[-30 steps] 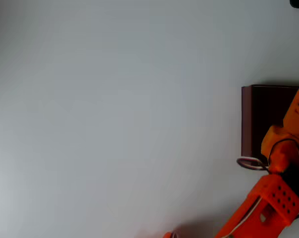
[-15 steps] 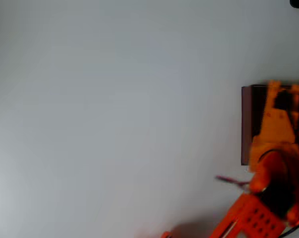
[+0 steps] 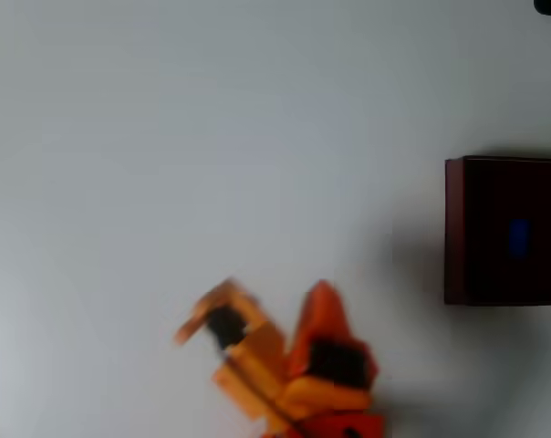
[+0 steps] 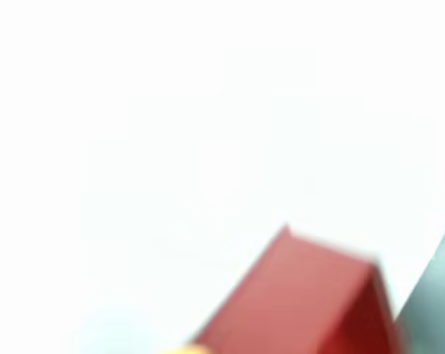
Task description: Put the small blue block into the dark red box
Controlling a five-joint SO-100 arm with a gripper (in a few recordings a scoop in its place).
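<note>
Orange two-finger gripper (image 3: 257, 310) sits low in the overhead view, left of centre along the bottom edge, smeared by motion blur. The wrist camera's mount reaches up and left, the gripper's jaw stands as an orange point to its right; a gap shows between them, and the jaws read as having nothing held, though the blur leaves how wide they are parted uncertain. The orange arm body below it runs off the bottom edge. Around the gripper lies plain pale grey-white tabletop (image 3: 212, 137), bare on all sides. Well apart to the right, against the right edge of the overhead view, stands the large square dark red box (image 3: 453, 228) with thin reddish-brown walls and a near-black interior. The small solid-blue rectangular block (image 3: 518, 237) lies inside it on the dark floor, about midway between top and bottom walls, long axis running up-down in the picture, apart from every visible wall. From the gripper the block is to the right and slightly up, across open table, the box's left wall between them. Wrist view gives a blurred red box wall (image 4: 311, 295) at lower right over washed-out white table. Judged from how things lie, the placing is done; only a retreat of the arm would remain.
</note>
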